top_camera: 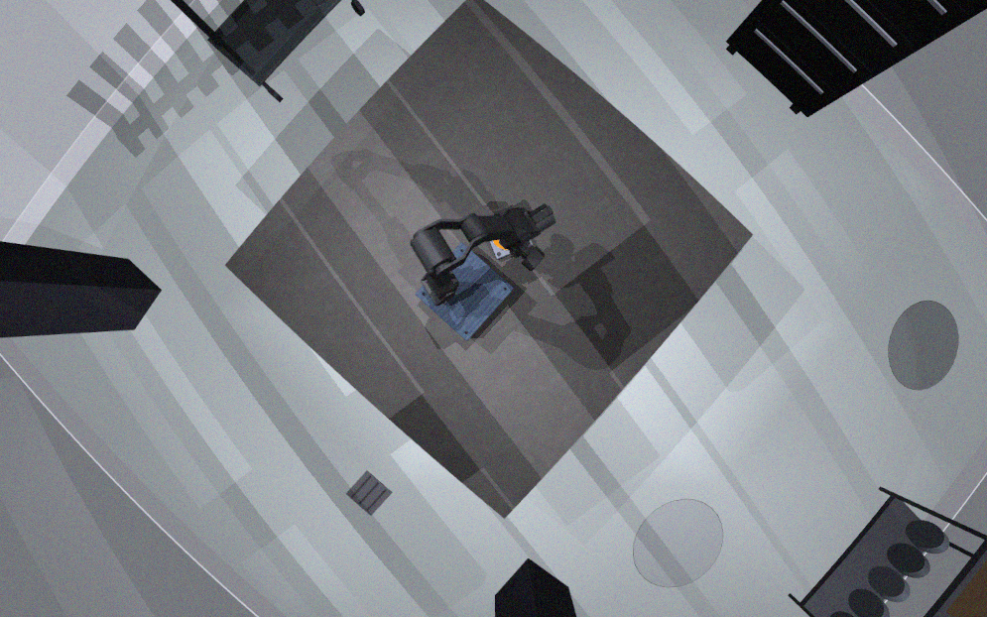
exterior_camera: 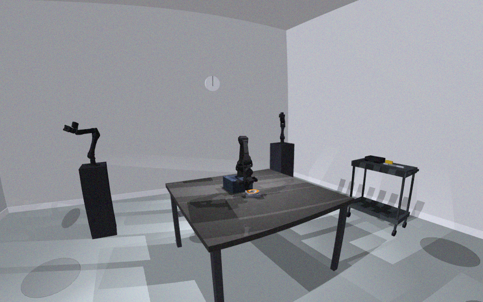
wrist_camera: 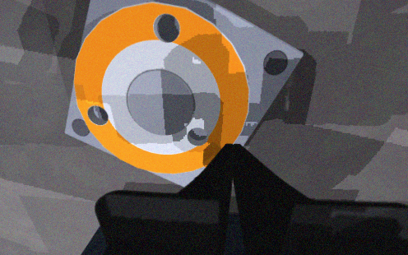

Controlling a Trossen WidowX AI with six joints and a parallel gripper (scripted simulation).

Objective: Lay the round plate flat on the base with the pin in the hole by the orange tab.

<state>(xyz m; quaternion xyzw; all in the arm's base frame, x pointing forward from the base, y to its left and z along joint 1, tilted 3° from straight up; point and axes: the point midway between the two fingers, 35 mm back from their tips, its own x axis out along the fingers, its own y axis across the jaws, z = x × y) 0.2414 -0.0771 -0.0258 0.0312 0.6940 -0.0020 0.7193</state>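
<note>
Nearest the wrist camera, the pincer [wrist_camera: 233, 164] is pressed together on nothing, its joined tips meeting the near rim of the round plate [wrist_camera: 159, 88] beside the orange tab [wrist_camera: 213, 153]. Beyond it the plate sits round the post [wrist_camera: 160, 102] on the square base [wrist_camera: 266, 82], itself on the worktop [exterior_camera: 273, 209]. Judging by this, the turning step is in hand; next, a sideways nudge on the tab until the adjacent hole [wrist_camera: 197, 136] drops over the pin, then withdrawal.
</note>
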